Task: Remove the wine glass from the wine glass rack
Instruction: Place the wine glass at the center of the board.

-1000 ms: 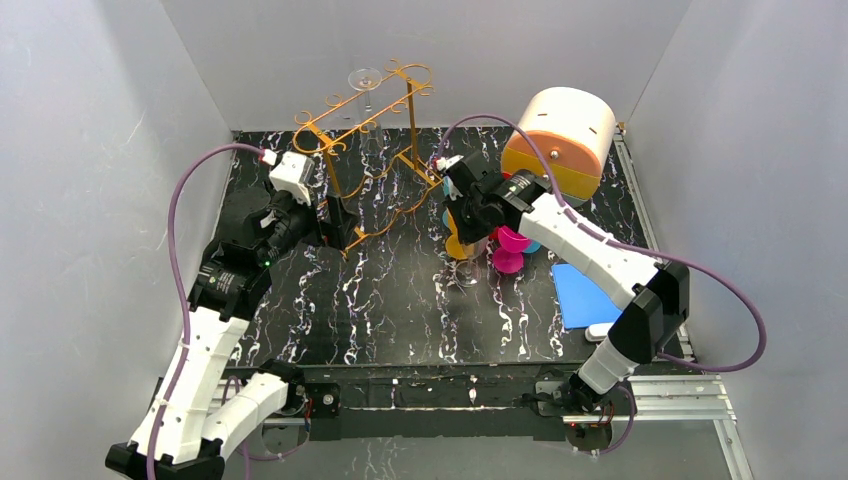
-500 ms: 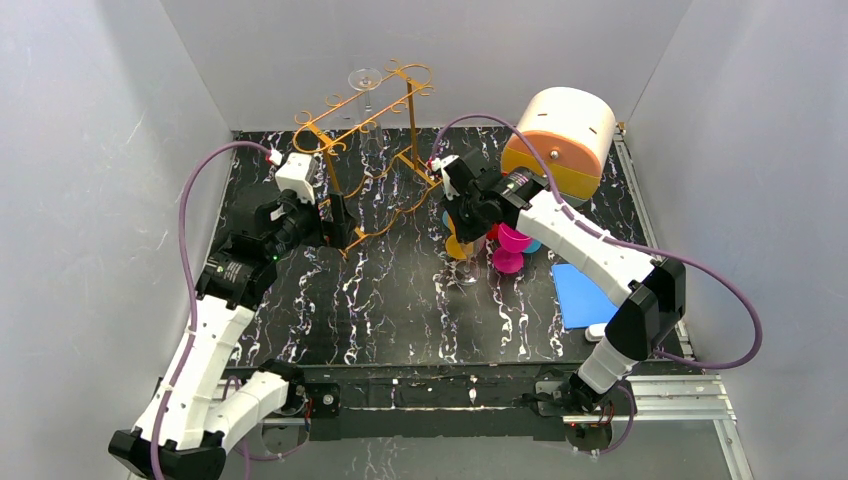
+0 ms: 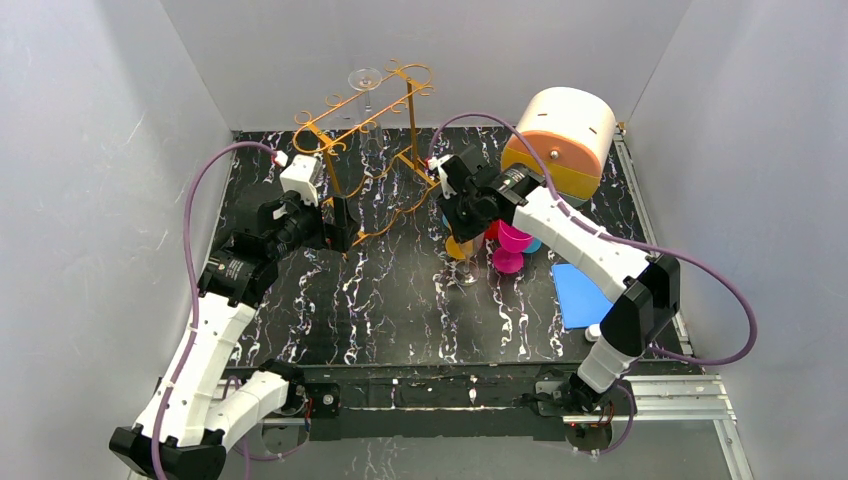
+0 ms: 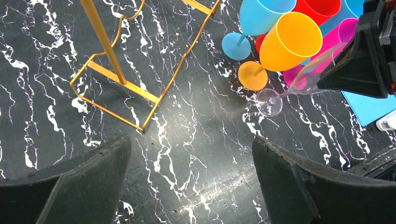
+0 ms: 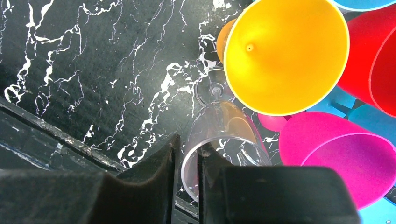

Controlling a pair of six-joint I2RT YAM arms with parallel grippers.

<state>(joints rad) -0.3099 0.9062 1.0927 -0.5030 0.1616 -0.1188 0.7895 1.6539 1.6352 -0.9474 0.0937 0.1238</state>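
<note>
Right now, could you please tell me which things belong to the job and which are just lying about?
Job: wine glass rack, clear wine glass in the right hand, second glass hanging on the rack.
Lying about: coloured goblets, blue sheet, cream-and-orange drum.

No text, label, brand, number or sign can be read anywhere here.

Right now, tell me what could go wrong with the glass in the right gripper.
1. The right gripper is opening around the thin rim of the clear wine glass, so the glass could slip or crack.
2. The glass leans, with its foot low by the table. Released like this, it may topple.
3. The orange goblet stands close beside it and could get knocked.
</note>
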